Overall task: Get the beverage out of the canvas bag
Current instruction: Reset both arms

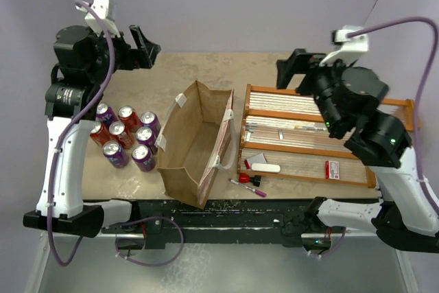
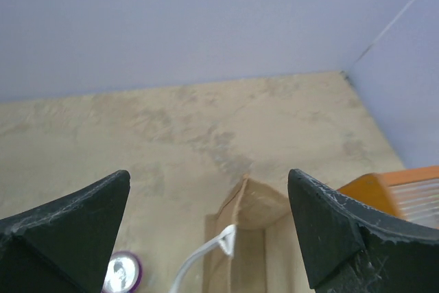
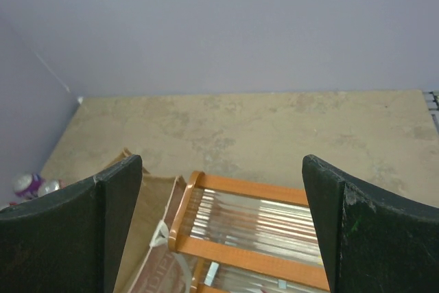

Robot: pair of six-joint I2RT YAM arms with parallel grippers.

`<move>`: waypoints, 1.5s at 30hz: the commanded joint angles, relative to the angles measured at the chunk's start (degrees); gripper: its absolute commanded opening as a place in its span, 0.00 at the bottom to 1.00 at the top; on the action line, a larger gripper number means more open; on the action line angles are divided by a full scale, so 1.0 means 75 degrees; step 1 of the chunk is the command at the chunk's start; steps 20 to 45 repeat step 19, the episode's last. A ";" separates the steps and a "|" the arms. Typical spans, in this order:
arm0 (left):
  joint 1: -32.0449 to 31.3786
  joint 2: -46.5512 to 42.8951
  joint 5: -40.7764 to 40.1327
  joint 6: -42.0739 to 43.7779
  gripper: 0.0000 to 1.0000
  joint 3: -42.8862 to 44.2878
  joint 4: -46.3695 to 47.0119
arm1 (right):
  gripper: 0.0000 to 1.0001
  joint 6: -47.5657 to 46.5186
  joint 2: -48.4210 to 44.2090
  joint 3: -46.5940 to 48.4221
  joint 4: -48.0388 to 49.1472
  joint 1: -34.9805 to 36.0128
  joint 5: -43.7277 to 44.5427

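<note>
The tan canvas bag [image 1: 194,143] stands open at the table's middle, with white handles on its long sides. No can shows inside it from above. Several red and purple beverage cans [image 1: 125,136] stand grouped left of the bag. My left gripper [image 1: 152,49] is open and empty, raised behind the cans and left of the bag's far end. In the left wrist view [image 2: 208,183] the bag's far corner [image 2: 255,204] and a handle lie below it. My right gripper [image 1: 285,66] is open and empty above the rack's far left corner; it also shows in the right wrist view [image 3: 221,169].
An orange wooden-framed rack [image 1: 312,95] lies right of the bag and close to it, holding small items. A pink marker [image 1: 248,186] lies at its near left corner. A purple can top [image 2: 122,272] shows under my left gripper. Walls close the back and sides.
</note>
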 commanded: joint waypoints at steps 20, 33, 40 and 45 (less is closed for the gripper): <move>-0.1007 -0.1287 0.0595 0.0872 0.99 0.0424 0.0210 | 1.00 0.0283 -0.0330 0.1559 -0.1067 -0.0037 0.1611; -0.1007 -0.1287 0.0595 0.0872 0.99 0.0424 0.0210 | 1.00 0.0283 -0.0330 0.1559 -0.1067 -0.0037 0.1611; -0.1007 -0.1287 0.0595 0.0872 0.99 0.0424 0.0210 | 1.00 0.0283 -0.0330 0.1559 -0.1067 -0.0037 0.1611; -0.1007 -0.1287 0.0595 0.0872 0.99 0.0424 0.0210 | 1.00 0.0283 -0.0330 0.1559 -0.1067 -0.0037 0.1611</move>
